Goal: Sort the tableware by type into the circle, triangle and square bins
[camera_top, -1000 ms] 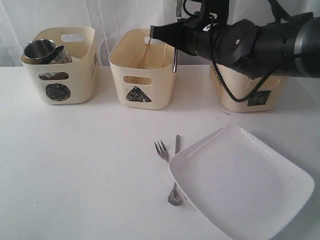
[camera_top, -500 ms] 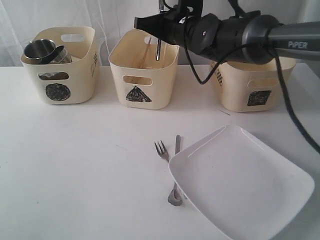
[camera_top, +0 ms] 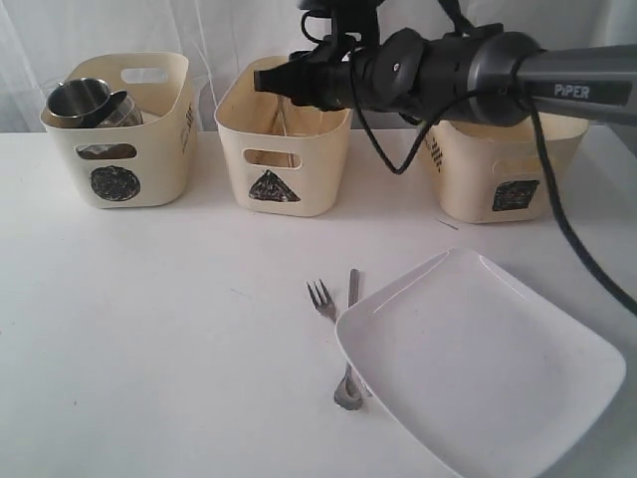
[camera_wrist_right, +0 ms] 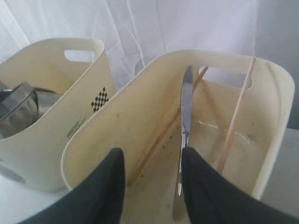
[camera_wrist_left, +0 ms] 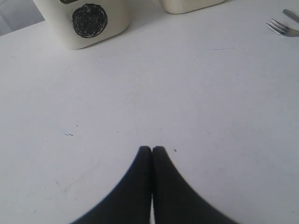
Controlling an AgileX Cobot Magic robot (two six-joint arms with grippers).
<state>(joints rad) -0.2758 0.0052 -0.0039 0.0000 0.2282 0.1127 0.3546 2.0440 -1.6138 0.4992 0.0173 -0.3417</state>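
The right gripper [camera_top: 271,80] is hovering over the top of the triangle bin [camera_top: 289,164], the middle of three cream tubs lining the far side of the tabletop [camera_top: 149,329]. In the right wrist view its jaws [camera_wrist_right: 152,154] are standing apart and gripping nothing. The steel knife [camera_wrist_right: 187,107] is standing almost upright inside this bin [camera_wrist_right: 135,121], its tip leaning against the far wall. It is passing close beside one finger [camera_wrist_right: 198,182], though whether they are touching cannot be told. The wooden chopsticks [camera_wrist_right: 236,112] are leaning in the same bin, one on each side of the knife.

To the left, the circle bin [camera_top: 149,149] is holding the two steel mugs [camera_top: 80,98]. To the right, the square bin [camera_top: 478,189] is sitting partly behind the right arm.

On the near side, the fork [camera_top: 321,297] and the spoon [camera_top: 348,383] are lying side by side, just left of the large white square plate [camera_top: 478,368]. The plate's left edge is covering part of both.

The left gripper [camera_wrist_left: 152,149] is resting low over bare tabletop with its jaws pressed together and nothing between them. The circle bin [camera_wrist_left: 117,14] and the fork [camera_wrist_left: 280,28] are lying well beyond it.
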